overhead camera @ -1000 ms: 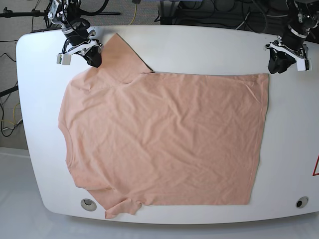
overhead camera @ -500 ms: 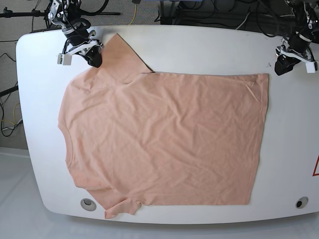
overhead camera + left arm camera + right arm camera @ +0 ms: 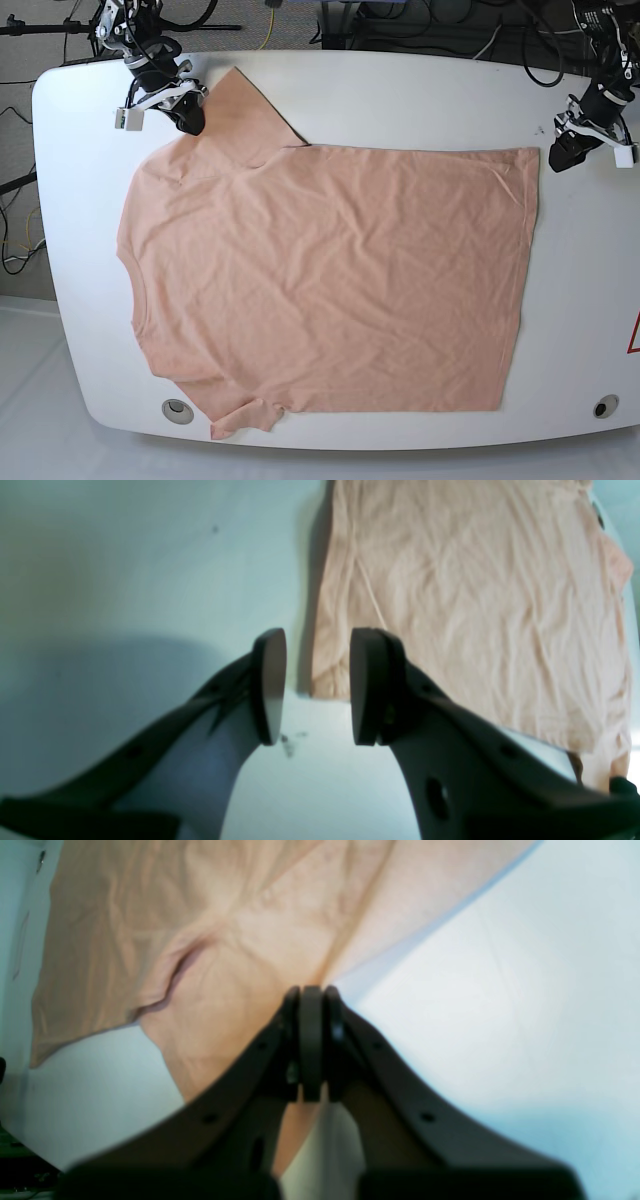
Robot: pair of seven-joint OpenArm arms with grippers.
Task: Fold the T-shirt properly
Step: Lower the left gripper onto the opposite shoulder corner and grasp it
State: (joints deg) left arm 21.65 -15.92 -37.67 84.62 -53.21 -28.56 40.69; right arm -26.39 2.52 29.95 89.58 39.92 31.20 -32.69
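**Gripper status and T-shirt position**

At the far right corner of the table (image 3: 400, 75), the left gripper (image 3: 560, 152) hangs with its jaws partly apart and nothing between them. In the left wrist view the two pads (image 3: 270, 685) stand clear of the cloth, with bare table surface showing in the gap. The nearest hem corner of the T-shirt (image 3: 330, 280) lies just beyond the fingertips, not touching them.

At the far left corner, the right gripper (image 3: 190, 118) has its jaws pressed fully together. In the right wrist view the closed tips (image 3: 311, 1040) sit over the far sleeve (image 3: 240, 115), at the sleeve's edge where cloth meets table. Whether fabric is pinched between the jaws cannot be told from the frames.

Cables and stand parts (image 3: 420, 25) lie beyond the far table edge. Two round ports are set into the near edge, one at the left (image 3: 177, 409) and one at the right (image 3: 605, 407). Nothing lies on the cloth.

T-shirt position: spread flat and wrinkled across the table centre, collar to the left, hem to the right. The far sleeve points toward the right gripper; the near sleeve (image 3: 245, 415) reaches the near table edge. The far hem corner (image 3: 528, 155) lies just beside the left gripper.
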